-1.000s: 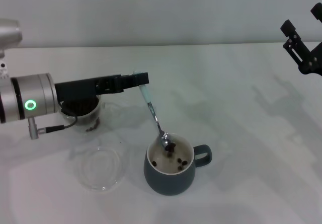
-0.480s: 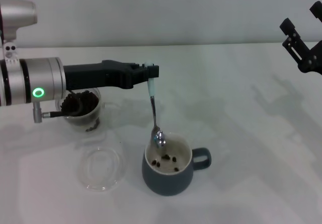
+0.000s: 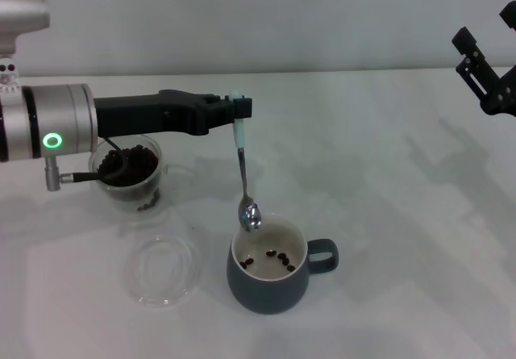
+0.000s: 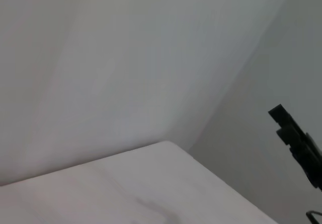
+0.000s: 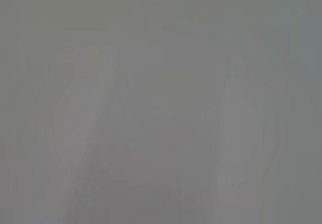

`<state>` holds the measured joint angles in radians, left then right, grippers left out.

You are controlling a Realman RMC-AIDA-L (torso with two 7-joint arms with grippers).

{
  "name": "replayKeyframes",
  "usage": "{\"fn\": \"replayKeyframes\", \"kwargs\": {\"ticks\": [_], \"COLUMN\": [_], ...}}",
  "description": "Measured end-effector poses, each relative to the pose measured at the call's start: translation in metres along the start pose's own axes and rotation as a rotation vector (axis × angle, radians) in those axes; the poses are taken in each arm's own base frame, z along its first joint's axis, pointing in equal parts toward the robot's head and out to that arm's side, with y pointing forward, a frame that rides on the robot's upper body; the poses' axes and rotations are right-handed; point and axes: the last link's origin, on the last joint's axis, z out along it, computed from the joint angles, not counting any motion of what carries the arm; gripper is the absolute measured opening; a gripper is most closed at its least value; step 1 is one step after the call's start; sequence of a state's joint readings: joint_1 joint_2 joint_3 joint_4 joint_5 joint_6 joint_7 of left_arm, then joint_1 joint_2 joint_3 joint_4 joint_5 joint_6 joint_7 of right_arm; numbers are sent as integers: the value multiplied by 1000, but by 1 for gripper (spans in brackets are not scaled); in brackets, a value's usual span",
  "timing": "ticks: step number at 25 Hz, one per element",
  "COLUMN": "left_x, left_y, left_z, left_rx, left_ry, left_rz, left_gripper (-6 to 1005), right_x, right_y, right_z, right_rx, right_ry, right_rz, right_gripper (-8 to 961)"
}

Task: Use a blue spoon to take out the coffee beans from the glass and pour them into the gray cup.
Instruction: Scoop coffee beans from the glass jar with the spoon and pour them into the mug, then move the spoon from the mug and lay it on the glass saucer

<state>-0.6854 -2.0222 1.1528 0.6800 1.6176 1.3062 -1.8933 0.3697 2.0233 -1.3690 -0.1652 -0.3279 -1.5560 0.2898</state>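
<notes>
spoon (image 3: 243,173): 1 | glass (image 3: 129,173): 1 | gray cup (image 3: 270,282): 1 | clear dish (image 3: 164,269): 1 | end effectors: 2

The left arm (image 3: 48,129) runs off the nine o'clock edge, its cable crossing the glass (image 3: 129,169). The right gripper (image 3: 486,73) is cropped at three o'clock.

The blue spoon (image 3: 244,183) has a polished, mirror-bright metal bowl and neck and a pale, matt plastic-looking handle. The gray cup (image 3: 270,282) at lower centre looks like glazed ceramic, satin dark outside, smooth cream inside. The glass (image 3: 129,173) at left and the flat dish (image 3: 164,270) below it are clear and glossy. The coffee beans (image 3: 278,256) are dark with a slight sheen. The table (image 3: 387,214) is smooth matt white. The left arm's casing (image 3: 40,129) is brushed silver metal; the left gripper (image 3: 234,110) is matt black.
</notes>
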Motion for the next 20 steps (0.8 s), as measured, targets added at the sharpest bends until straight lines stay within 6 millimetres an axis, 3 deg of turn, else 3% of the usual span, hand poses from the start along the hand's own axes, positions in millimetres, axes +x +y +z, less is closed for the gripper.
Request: {"fn": "replayKeyframes", "kwargs": {"ticks": [9,16,20], "left_x": [5,-32,-55], "left_y": [-11,-28,-31], "left_z": [-38,-83,-92], "left_rx": [20,130,163], "left_ry": [115,204,217], "left_rz": [-98,-218,-272], "left_gripper": [135,135,135], "right_x": [0,0,-1], "right_y": [0,0,0], "right_z": [1,1,2], "right_rx": [0,-1,-4], "right_ry": [-1,-1,-5], "right_rz": [0,4,6], "right_gripper": [709,709,709]}}
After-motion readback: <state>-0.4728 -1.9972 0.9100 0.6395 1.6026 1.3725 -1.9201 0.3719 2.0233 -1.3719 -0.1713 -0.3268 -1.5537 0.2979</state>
